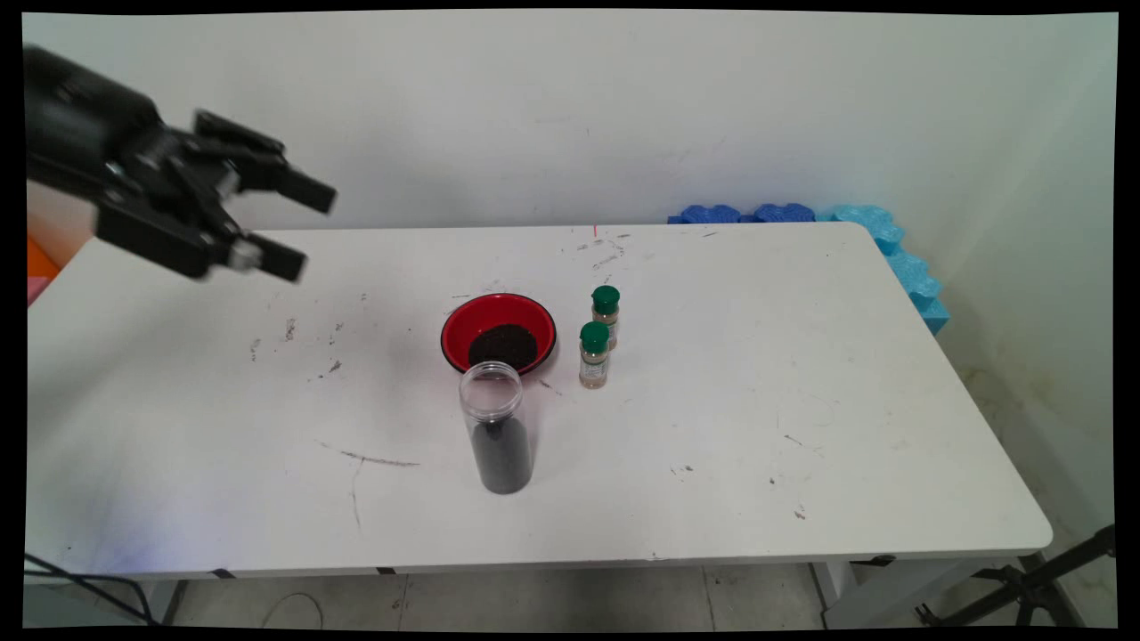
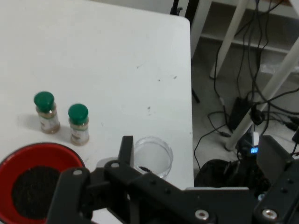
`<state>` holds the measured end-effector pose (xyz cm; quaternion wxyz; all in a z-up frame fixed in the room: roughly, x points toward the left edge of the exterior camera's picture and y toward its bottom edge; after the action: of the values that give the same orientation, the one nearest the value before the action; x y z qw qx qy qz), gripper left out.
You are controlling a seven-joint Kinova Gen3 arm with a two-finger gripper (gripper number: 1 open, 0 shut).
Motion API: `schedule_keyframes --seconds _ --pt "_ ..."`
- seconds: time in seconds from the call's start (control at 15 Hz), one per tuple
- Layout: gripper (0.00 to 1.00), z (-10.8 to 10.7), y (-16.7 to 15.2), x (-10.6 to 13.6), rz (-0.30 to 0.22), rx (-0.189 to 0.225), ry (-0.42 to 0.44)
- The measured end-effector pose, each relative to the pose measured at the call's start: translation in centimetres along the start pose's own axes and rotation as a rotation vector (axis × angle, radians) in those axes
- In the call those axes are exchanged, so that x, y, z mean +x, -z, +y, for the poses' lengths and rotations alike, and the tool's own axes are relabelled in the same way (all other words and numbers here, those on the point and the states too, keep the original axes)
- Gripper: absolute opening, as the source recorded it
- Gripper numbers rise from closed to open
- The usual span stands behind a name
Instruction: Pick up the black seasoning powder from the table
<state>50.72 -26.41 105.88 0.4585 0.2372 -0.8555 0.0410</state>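
My black gripper hangs open in the air above the table's far left part, with nothing between its fingers. It is well apart from the things at the table's middle. There a red bowl holds a heap of dark grains. Just in front of it stands a clear, lidless jar with dark grains in its lower half. Two small spice bottles with green caps stand right of the bowl. The hand view looks down on the bowl, the jar and both bottles.
Blue foam pieces lie along the table's far right corner against the wall. A black tripod leg stands on the floor at the lower right. In the hand view, cables and table legs lie beyond the table's edge.
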Motion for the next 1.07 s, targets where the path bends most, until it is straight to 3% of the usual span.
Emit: schedule_keyframes --seconds 1.07 --pt "1.0 -0.3 -9.2 -8.5 -0.097 0.028 -0.015"
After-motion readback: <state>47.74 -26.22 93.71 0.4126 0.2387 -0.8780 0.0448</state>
